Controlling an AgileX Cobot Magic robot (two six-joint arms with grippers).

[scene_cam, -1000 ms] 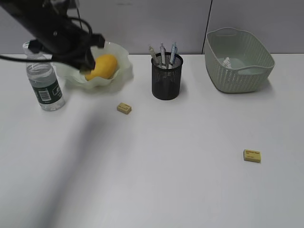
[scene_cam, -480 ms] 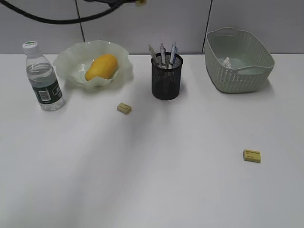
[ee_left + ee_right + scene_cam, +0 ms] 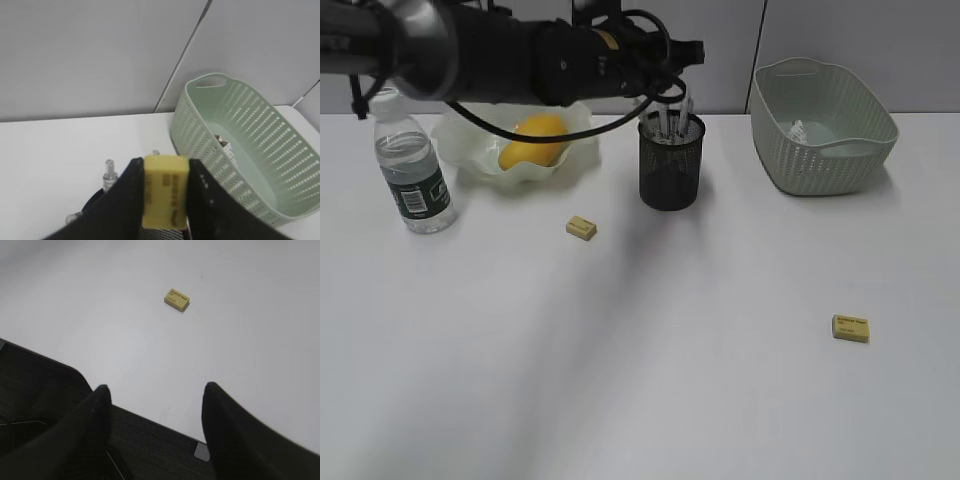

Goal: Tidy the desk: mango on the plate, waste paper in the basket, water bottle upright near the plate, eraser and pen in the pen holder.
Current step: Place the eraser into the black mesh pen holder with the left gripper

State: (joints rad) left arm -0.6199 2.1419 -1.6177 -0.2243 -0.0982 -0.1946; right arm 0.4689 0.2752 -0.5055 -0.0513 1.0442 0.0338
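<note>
My left gripper [image 3: 165, 163] is shut on a yellow eraser [image 3: 165, 195] and hangs just above the black mesh pen holder [image 3: 671, 172], which has pens [image 3: 663, 112] in it. In the exterior view the left arm reaches in from the upper left, and its gripper [image 3: 685, 52] is over the holder. The mango [image 3: 535, 140] lies in the ruffled plate [image 3: 578, 158]. Left of the plate the water bottle [image 3: 412, 170] stands upright. Waste paper [image 3: 798, 131] lies in the basket [image 3: 825, 150]. My right gripper [image 3: 155, 390] is open and empty above the desk's [image 3: 670, 350] front edge.
Two more erasers lie on the desk, one [image 3: 581, 228] in front of the plate and one [image 3: 850, 328] at the right front. The right wrist view shows that second eraser [image 3: 177, 299] ahead of the open fingers. The basket [image 3: 240, 150] stands right of the holder.
The left arm rose from the plate, left the top of the view, and has swung right to hang over the pen holder with the eraser. Nothing on the desk moved.
</note>
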